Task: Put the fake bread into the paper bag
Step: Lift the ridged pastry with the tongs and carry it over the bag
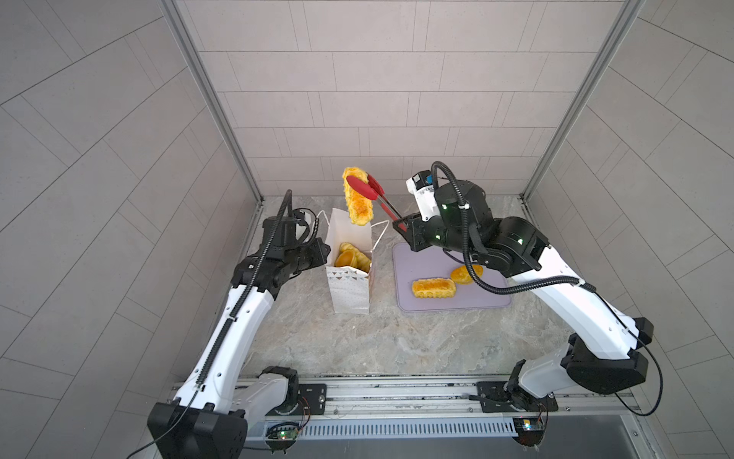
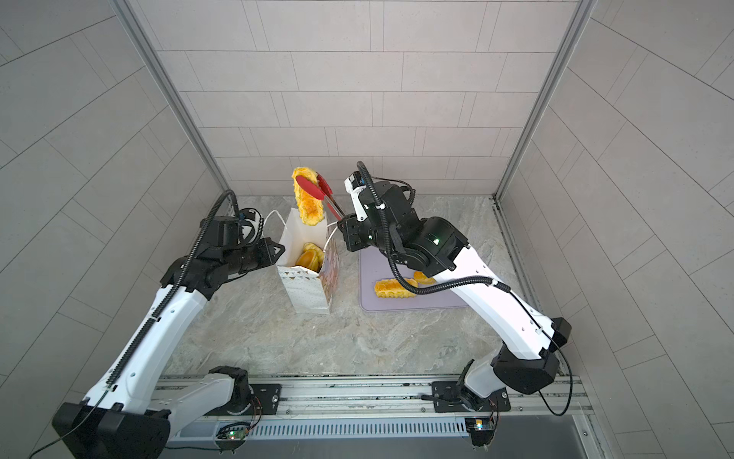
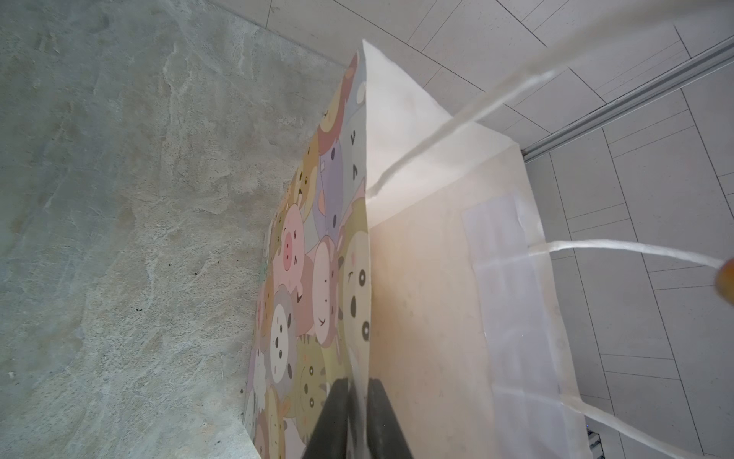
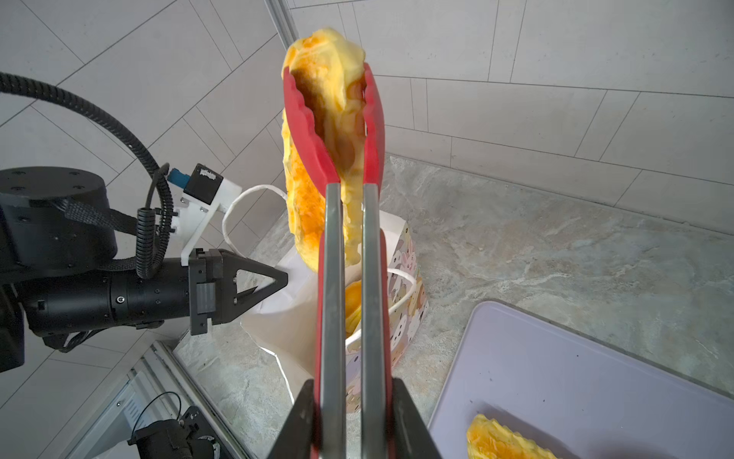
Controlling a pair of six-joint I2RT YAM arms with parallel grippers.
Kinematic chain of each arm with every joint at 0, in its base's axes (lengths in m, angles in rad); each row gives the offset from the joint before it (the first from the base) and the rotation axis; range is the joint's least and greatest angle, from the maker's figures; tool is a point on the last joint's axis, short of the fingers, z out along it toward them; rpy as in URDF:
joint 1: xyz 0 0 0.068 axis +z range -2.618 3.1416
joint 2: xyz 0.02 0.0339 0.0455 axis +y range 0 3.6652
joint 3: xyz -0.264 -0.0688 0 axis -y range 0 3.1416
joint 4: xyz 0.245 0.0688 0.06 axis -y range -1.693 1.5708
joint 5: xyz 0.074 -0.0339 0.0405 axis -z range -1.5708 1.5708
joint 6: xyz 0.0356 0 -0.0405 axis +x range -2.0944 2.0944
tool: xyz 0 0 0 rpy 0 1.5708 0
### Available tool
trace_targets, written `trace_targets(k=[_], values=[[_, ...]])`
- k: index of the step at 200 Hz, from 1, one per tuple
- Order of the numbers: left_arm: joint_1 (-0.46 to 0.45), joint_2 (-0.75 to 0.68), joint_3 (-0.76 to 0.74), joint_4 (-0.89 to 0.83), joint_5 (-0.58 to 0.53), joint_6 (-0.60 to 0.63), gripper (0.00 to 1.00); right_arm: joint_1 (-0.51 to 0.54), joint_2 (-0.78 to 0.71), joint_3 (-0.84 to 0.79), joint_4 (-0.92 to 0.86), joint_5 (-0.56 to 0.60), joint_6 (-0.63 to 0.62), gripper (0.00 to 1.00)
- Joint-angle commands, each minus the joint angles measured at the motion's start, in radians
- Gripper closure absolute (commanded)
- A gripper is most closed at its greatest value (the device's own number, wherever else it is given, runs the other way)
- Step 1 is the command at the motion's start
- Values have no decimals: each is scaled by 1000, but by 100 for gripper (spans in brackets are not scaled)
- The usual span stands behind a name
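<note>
Leftmost, pinching the paper bag by its side wall: left gripper, jaws pressed together on the paper's edge. Stands upright on the marble tabletop, mouth open, several golden buns already inside, white cord handles looping beside the opening.

Above the bag's far rim and clear of it, hanging nearly upright: long ridged loaf, clamped near its upper end between red tongs. Squeezing the tongs' steel arms: right gripper, jaws closed on them. From the right wrist, tong arms and loaf hiding much of the bag's mouth.

Rightmost, on the lilac tray: second loaf and round bun, black cable crossing over the bun.
</note>
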Motion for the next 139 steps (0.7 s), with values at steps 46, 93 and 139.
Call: trace_targets(k=[46,93,139], values=[[6,-18,-3,-21,-5,-1,86,49,15,-15,4,59,-24,77],[7,-23,-5,-25,-8,-1,86,60,12,-80,-2,69,-19,77],[6,-22,-8,-25,-7,-1,86,77,7,-117,-13,72,-18,75]])
